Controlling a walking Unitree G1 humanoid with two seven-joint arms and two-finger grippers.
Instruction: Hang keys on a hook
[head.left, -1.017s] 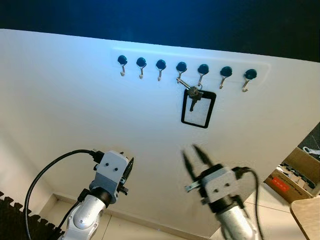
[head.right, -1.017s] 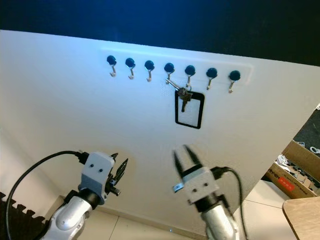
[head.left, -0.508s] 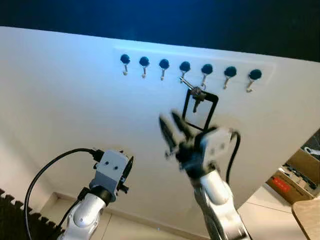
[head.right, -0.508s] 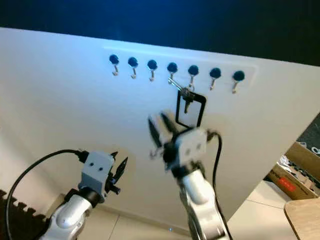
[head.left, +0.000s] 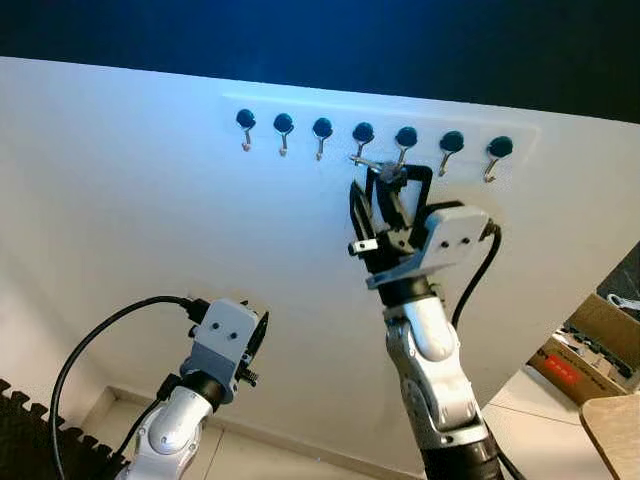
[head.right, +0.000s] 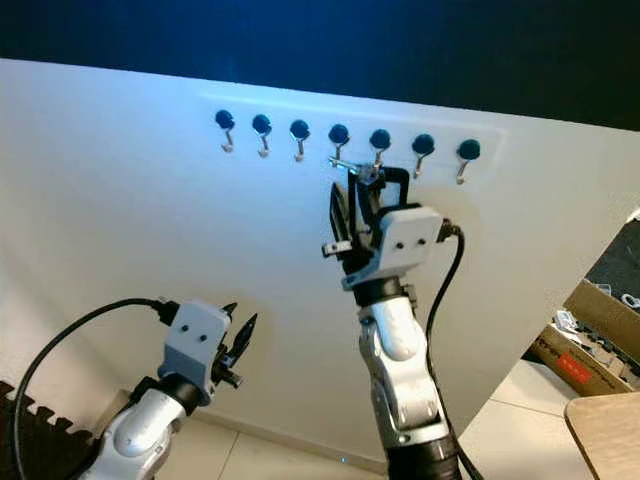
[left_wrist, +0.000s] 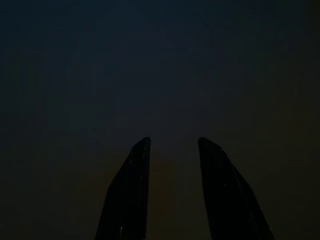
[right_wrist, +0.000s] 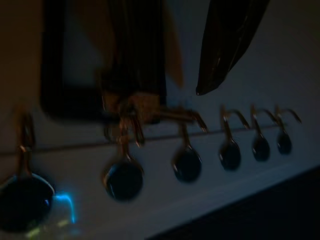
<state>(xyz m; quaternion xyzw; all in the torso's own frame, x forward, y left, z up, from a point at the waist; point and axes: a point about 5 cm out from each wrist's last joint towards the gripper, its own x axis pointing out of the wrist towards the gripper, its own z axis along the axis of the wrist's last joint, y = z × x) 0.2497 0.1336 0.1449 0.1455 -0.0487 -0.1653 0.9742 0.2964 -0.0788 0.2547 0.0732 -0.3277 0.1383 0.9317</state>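
Hanging from a hook (head.left: 405, 139) in the rack (head.left: 380, 135) near the wall's (head.left: 120, 200) top edge: keys (head.left: 385, 176) with black tag (head.left: 420, 188). Right gripper (head.left: 372, 198) raised at keys, fingers parted. Left gripper (head.left: 255, 340) low, idle. Left wrist: dark, fingers (left_wrist: 132, 195) apart. Right wrist: keys (right_wrist: 131, 107) on hook, finger (right_wrist: 225, 45) beside.

A row of seven hooks (head.left: 363, 137) is mounted high on the wall (head.left: 120, 200), running left to right. The keys (head.left: 385, 176) are hung between the fourth and fifth hooks, with a card holder (head.left: 421, 183) suspended below them. The right hand (head.left: 377, 208) is raised directly before the keys, its fingers parted, one in front of the holder and the other to its left. The left hand (head.left: 256, 340) is held low, to the left and well apart from the hooks. A box (head.left: 590, 350) is seen on the floor at far right.
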